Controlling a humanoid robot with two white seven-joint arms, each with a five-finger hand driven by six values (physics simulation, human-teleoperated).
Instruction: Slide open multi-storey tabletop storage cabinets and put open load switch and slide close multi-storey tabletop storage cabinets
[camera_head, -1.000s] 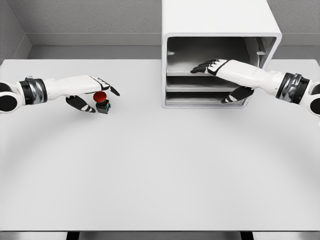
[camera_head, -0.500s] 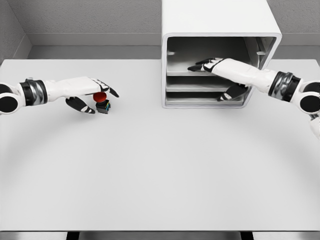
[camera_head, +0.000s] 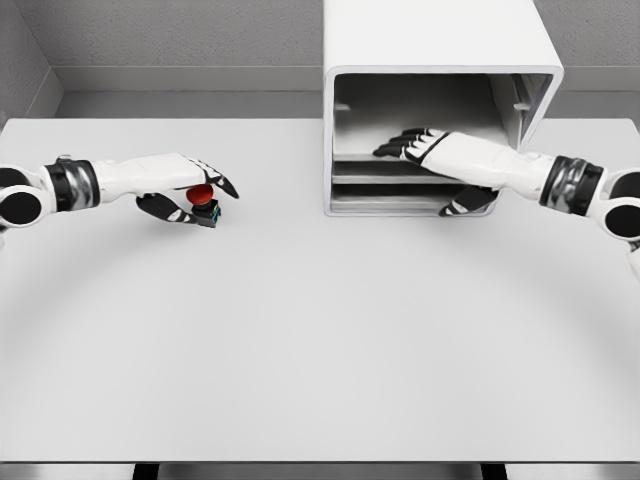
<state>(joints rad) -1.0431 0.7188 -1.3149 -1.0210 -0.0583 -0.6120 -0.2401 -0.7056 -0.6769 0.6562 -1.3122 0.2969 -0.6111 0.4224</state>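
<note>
While the white boxy storage cabinet (camera_head: 440, 105) stands at the back of the plain white desk (camera_head: 320, 340), the small load switch with a red round button (camera_head: 204, 203) sits far off to its left, upright on the desk. The left robot hand (camera_head: 185, 190) is right at the switch, thumb and fingers closing in around it, but I cannot tell if it grips it yet. The right robot hand (camera_head: 430, 160) reaches into the cabinet, fingers flat on a shelf and thumb below, holding nothing. The left hand is much nearer the switch, so I think it should carry the switch rightward to the cabinet.
</note>
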